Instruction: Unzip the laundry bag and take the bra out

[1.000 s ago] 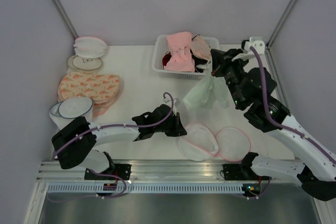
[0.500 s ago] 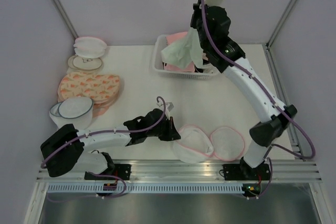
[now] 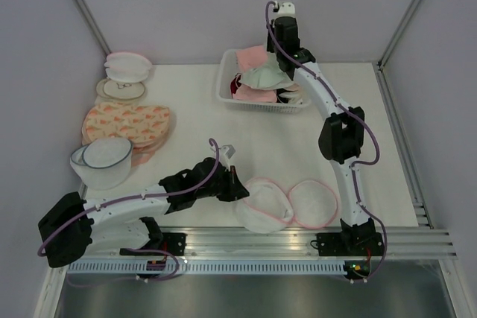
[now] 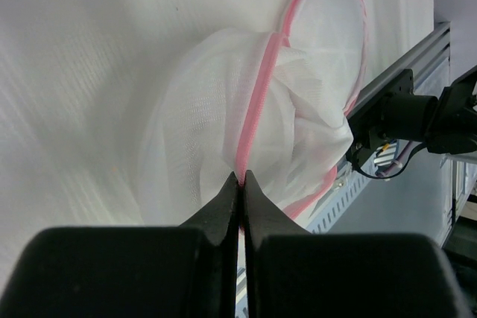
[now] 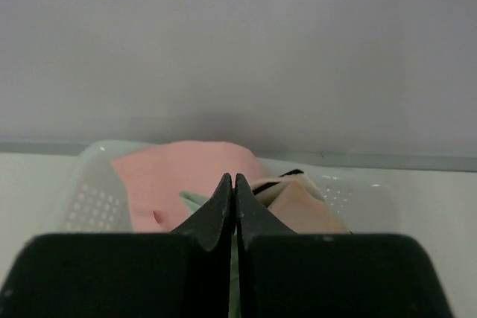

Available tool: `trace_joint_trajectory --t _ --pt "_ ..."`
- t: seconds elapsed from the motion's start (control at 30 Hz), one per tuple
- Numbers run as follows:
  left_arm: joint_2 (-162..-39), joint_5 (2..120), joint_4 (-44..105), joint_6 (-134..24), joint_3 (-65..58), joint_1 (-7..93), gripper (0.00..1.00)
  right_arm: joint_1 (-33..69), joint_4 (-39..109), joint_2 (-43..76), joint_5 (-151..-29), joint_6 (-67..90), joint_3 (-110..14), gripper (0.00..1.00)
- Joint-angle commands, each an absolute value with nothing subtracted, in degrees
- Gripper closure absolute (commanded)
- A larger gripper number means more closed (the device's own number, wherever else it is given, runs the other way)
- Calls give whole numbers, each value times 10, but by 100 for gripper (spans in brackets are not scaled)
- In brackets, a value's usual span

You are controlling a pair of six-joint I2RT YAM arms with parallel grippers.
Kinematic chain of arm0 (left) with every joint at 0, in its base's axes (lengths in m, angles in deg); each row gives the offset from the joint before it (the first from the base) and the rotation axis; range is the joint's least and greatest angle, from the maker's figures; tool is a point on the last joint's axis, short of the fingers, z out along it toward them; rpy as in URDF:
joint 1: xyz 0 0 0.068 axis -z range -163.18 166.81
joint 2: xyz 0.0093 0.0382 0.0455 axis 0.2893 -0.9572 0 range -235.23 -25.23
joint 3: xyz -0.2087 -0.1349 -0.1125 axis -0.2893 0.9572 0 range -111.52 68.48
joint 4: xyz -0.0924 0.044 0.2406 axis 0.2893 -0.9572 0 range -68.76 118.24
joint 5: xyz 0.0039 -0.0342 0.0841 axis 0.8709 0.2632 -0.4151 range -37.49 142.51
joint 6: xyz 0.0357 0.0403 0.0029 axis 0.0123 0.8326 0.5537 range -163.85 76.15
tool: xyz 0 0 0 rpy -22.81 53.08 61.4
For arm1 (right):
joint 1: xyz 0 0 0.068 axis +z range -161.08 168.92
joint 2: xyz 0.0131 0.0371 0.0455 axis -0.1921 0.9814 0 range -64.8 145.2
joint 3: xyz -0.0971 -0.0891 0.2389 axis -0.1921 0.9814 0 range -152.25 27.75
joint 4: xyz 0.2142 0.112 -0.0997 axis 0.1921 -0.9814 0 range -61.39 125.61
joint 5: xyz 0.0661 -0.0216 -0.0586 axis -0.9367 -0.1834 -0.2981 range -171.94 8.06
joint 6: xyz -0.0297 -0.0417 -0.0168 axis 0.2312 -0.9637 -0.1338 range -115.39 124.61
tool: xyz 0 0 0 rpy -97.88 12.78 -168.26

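The laundry bag (image 3: 262, 206) lies open at the table's near edge, its two white mesh halves with pink trim spread side by side. My left gripper (image 3: 232, 188) is shut on its pink rim; in the left wrist view the closed tips (image 4: 241, 176) pinch the trim of the crumpled bag (image 4: 216, 117). My right gripper (image 3: 274, 67) is stretched to the far side and is shut on the pale mint bra (image 3: 262, 77), which rests on the pile in the white basket (image 3: 223, 93). In the right wrist view a mint strip (image 5: 191, 199) shows beside the closed tips (image 5: 234, 178).
The basket (image 5: 89, 199) holds pink bras (image 5: 186, 173) and a beige bra (image 5: 302, 210). At the left stand a blue-rimmed mesh dome (image 3: 104, 160), flat orange-patterned bags (image 3: 127, 123) and more round bags (image 3: 125, 72). An aluminium rail (image 3: 246, 240) runs along the near edge.
My right arm has swung the mint bra from above the table's middle to the basket and lowered it onto the pile. My left gripper has dragged the bag slightly left and nearer.
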State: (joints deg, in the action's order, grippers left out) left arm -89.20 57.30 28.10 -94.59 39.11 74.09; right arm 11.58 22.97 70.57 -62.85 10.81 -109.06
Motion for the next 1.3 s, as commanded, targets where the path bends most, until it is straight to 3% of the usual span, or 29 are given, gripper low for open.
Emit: trace_joint_trajectory --t 0.0,0.13,0.27,0.3,0.33,0.37,0.47,0.5,0.73,0.87,0.97,1.13,1.27 --pt "-876 538 266 -961 403 741 98 115 236 677 -774 128 -1047 100" --pt "-893 543 267 -962 399 741 98 115 273 647 -903 143 -963 100" --pt "-897 545 278 -968 406 741 98 114 268 651 -988 156 -968 97" --pt "-897 544 279 -971 409 742 98 113 257 656 -1000 158 -992 90" --pt "-895 542 279 -972 409 742 98 113 248 660 -1020 161 -1000 77" --pt "-894 539 279 -972 410 741 98 113 248 656 -1024 169 -997 46" --pt "-892 538 279 -974 411 742 98 114 287 624 -1025 181 -955 10" --pt "-892 538 279 -975 411 741 98 113 300 613 -1023 184 -944 4" --pt "-879 534 280 -976 416 741 98 104 346 509 -966 207 -885 2" --pt "-868 528 279 -976 419 741 98 107 319 393 -833 213 -764 2" --pt "-861 528 279 -976 419 741 98 127 196 327 -699 208 -717 2" --pt "-851 528 279 -977 424 741 98 212 143 185 -539 244 -490 2" --pt "-844 511 301 -983 431 741 98 254 103 78 -506 333 -341 2"
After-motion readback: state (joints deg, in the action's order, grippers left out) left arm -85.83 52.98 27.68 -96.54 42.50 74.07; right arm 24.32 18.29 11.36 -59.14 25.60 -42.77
